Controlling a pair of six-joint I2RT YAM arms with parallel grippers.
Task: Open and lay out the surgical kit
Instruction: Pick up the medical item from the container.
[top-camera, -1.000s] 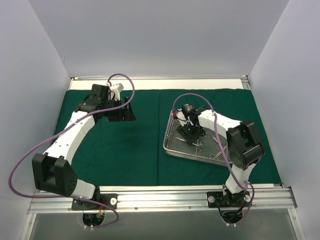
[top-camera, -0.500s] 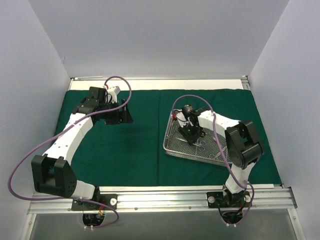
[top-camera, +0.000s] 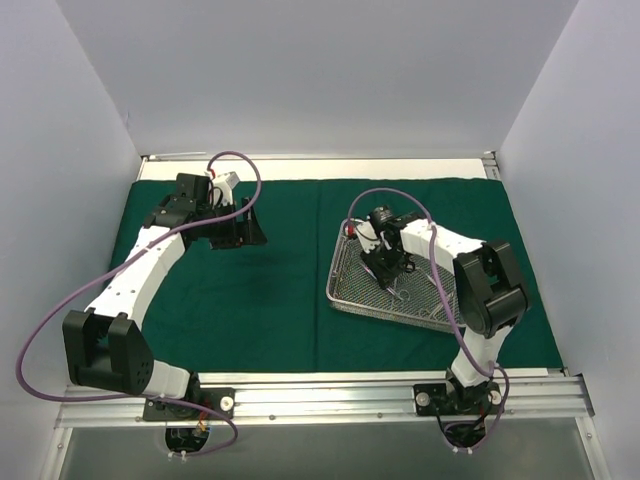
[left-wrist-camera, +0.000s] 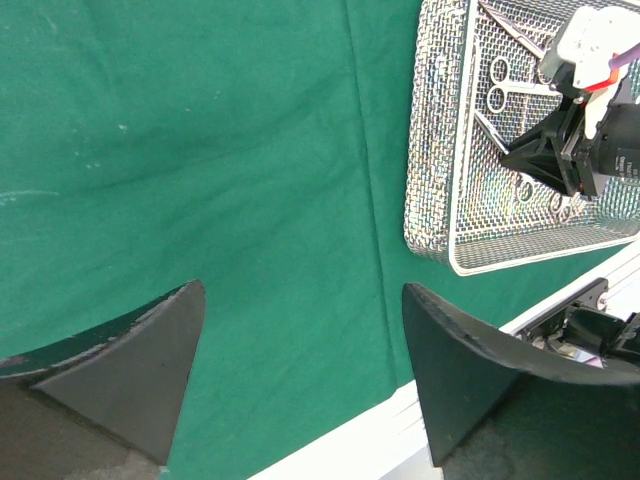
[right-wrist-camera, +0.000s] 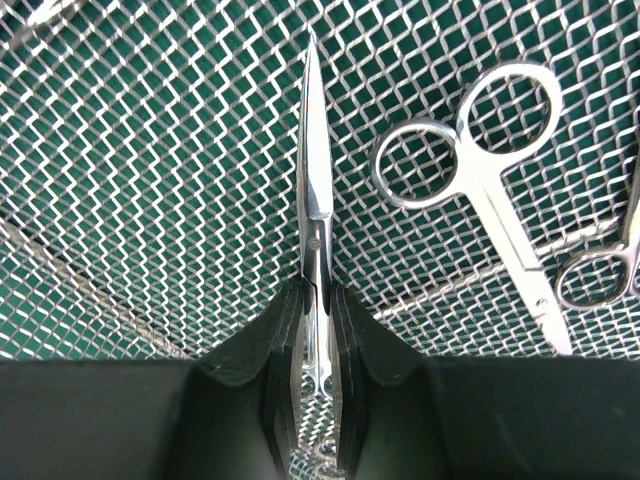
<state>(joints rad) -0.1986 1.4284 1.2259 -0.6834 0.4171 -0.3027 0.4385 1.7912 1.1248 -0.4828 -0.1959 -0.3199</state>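
Since the scissors (right-wrist-camera: 312, 160) are thin, stiff, slick steel lying flat in the tray (left-wrist-camera: 432, 180) on the drape (top-camera: 250, 300), the shank behind the pivot is the spot. The right gripper (right-wrist-camera: 316, 300) is pinched there. They could swivel on lift. The left gripper (left-wrist-camera: 302, 295) gapes, empty, over the drape.

left arm (top-camera: 150, 265): stretched toward far left
left gripper (left-wrist-camera: 302, 300): jaws wide apart
right gripper (right-wrist-camera: 318, 300): pointing down, clamped on scissors (right-wrist-camera: 313, 170)

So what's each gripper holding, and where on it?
Right gripper pinches a steel instrument just behind its pivot, blades pointing away. Left gripper holds nothing.
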